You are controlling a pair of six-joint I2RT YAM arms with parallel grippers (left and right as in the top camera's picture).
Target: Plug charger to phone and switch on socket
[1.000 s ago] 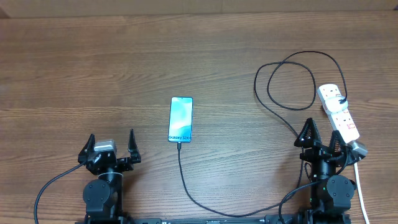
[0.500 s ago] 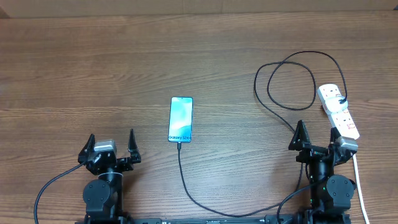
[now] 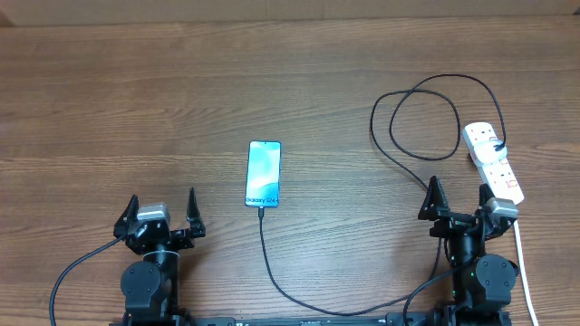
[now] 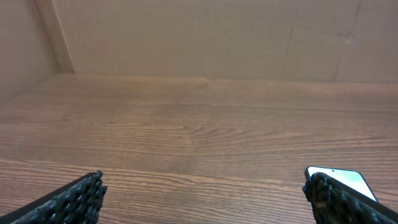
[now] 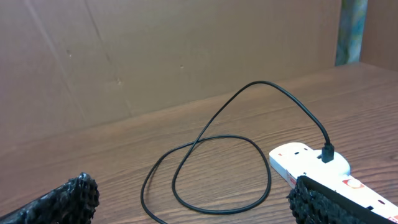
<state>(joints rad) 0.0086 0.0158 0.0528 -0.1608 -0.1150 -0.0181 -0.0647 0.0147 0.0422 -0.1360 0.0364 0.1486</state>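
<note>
Where its plug is seated in an upper outlet of the socket (image 3: pixel 494 163), at the right edge of the overhead frame, the charger (image 3: pixel 262 237) is looped over the tabletop (image 3: pixel 136 91) and run to the lower end of the phone (image 3: pixel 263 174), laid flat just left of centre. Both pairs of jaws are held wide with nothing between them. The left jaws, at lower left, are well apart from the phone. The right jaws, at lower right, have the socket's lower end just beside them.

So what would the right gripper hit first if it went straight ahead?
Probably the loop of the charger cable lying just ahead of the right gripper; the power strip sits off to its right. Depth is unclear.
</note>
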